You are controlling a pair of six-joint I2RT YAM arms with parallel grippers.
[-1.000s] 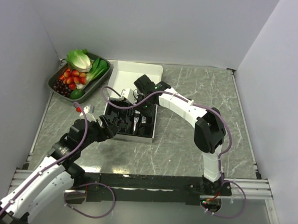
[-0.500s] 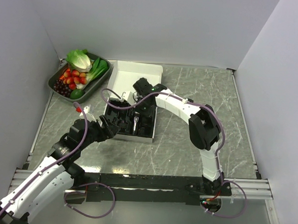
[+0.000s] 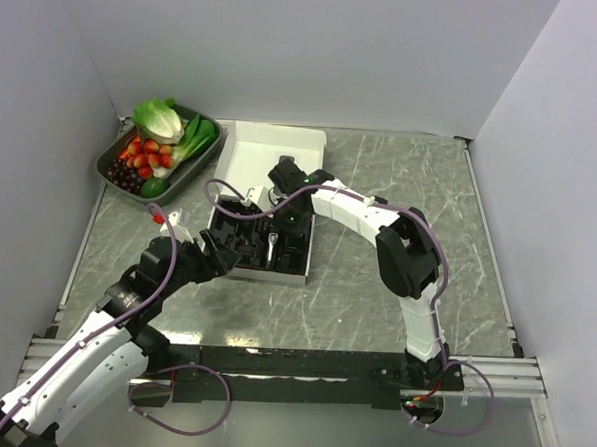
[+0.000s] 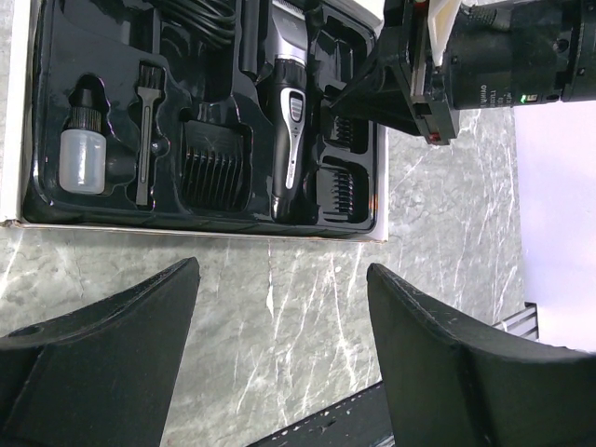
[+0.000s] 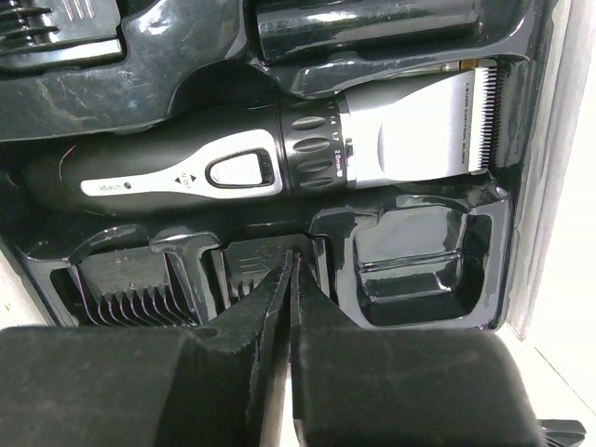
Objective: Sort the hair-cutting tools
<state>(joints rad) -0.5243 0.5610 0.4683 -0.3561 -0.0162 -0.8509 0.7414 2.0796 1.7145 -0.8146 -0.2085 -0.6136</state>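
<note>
Two arms are meeting at one black moulded tray, each posed for its own reason; the right gripper is pointing down into the tray with its fingers pressed almost together and nothing visible between them, probably because only a narrow tip fits among such tight pockets; right at its tips a comb guard is sitting in its pocket, a second comb guard is lying just beside the gripper on one side, and an empty pocket is showing on the other; just beyond the tips the hair clipper is lying lengthwise in its long slot, untouched; the left gripper is hovering over the bare table just outside the tray's near wall, spread wide and holding nothing, seemingly keeping clear while ready to steady the tray; ahead of it and off to one side, the little brush and a small bottle are resting in their recesses; the empty pocket suggests one piece is not yet placed.
</note>
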